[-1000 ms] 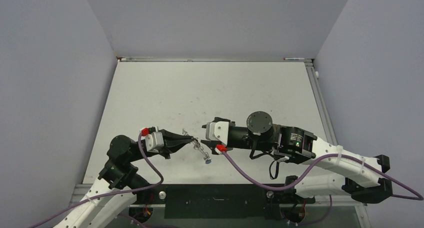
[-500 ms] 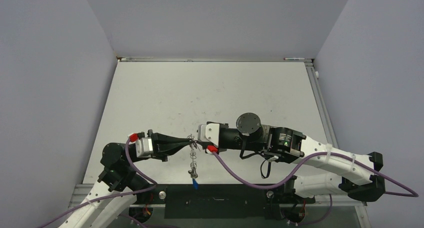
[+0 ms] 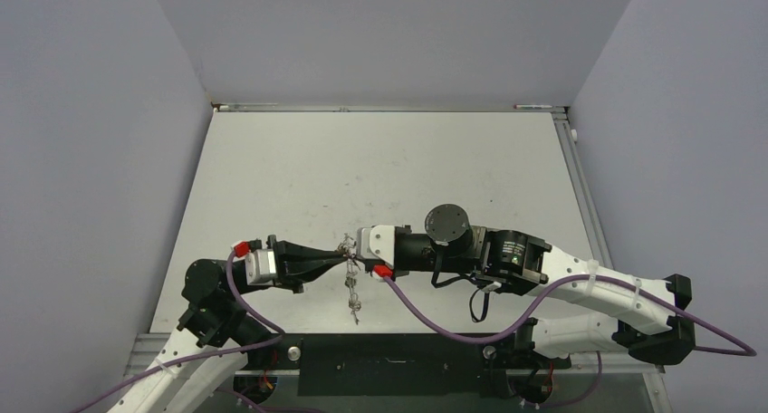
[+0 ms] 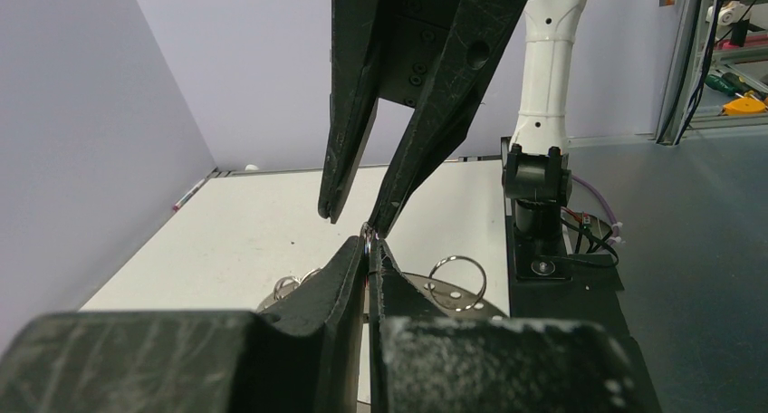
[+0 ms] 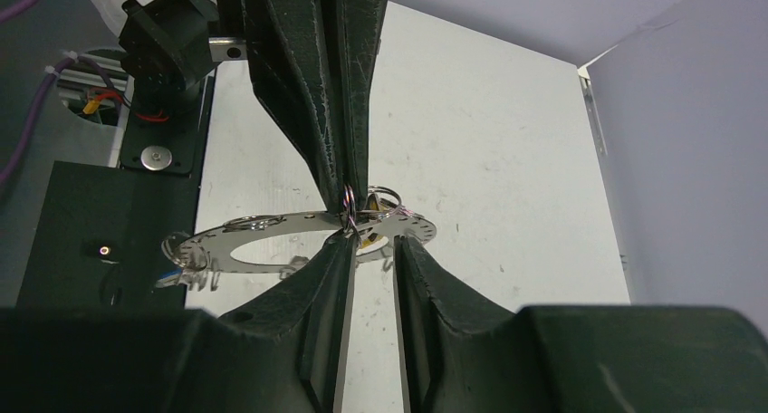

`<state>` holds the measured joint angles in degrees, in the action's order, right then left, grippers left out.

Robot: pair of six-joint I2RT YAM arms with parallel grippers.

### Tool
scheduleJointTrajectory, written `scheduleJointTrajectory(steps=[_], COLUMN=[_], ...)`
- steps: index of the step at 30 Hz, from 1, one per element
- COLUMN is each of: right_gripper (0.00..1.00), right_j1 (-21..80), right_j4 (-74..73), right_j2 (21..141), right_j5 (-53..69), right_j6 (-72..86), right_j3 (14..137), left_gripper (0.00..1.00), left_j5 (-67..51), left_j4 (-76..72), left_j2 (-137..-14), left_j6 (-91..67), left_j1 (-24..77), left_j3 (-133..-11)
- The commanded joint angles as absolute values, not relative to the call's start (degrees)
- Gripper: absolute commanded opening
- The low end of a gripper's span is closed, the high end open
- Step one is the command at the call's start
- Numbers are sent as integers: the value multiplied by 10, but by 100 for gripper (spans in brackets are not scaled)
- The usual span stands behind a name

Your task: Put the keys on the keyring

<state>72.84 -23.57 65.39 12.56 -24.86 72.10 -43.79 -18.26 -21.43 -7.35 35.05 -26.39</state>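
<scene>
Right wrist, left jaws clamping keyring [image 5: 281, 225] loop [image 5: 350, 212], right jaws narrowly parted beside it

Near centre is blocked: left gripper [image 3: 347, 262] and right gripper [image 3: 356, 255] meet tip to tip, keyring [image 3: 351, 291] hanging at the tips. Far of them the table [image 3: 389, 159] lies open, bounded by left wall [image 3: 91, 159] and right wall [image 3: 688, 141].

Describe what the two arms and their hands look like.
The left arm and the right arm have white shells and black joint housings. A purple cable with a red plug runs to each wrist. The left hand and the right hand have black fingers that taper to narrow tips.
</scene>
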Motion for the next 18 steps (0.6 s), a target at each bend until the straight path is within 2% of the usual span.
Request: scheduleJointTrajectory(steps=[1, 9, 11, 14, 15, 18], right_gripper=[24, 26, 20, 16, 17, 27], right_j1=[732, 731, 732, 732, 732, 732], right_j4=[-205, -224, -225, -227, -229, -238], right_j2=[665, 679, 681, 680, 679, 671], right_j5=[149, 170, 169, 165, 162, 155], right_j6=[-244, -248, -249, -250, -251, -253], right_j3=[736, 747, 749, 750, 751, 751], left_gripper=[0, 0, 0, 0, 0, 0], left_j5=[-442, -442, -441, -441, -441, -440], left_j4=[-229, -230, -230, -230, -230, -229], left_j2=[-208, -207, -206, -204, -204, -202], left_j6=[-84, -84, -85, -85, -84, -84], left_j1=[348, 348, 348, 348, 348, 348], left_j3=[-270, -270, -270, -270, -270, -270])
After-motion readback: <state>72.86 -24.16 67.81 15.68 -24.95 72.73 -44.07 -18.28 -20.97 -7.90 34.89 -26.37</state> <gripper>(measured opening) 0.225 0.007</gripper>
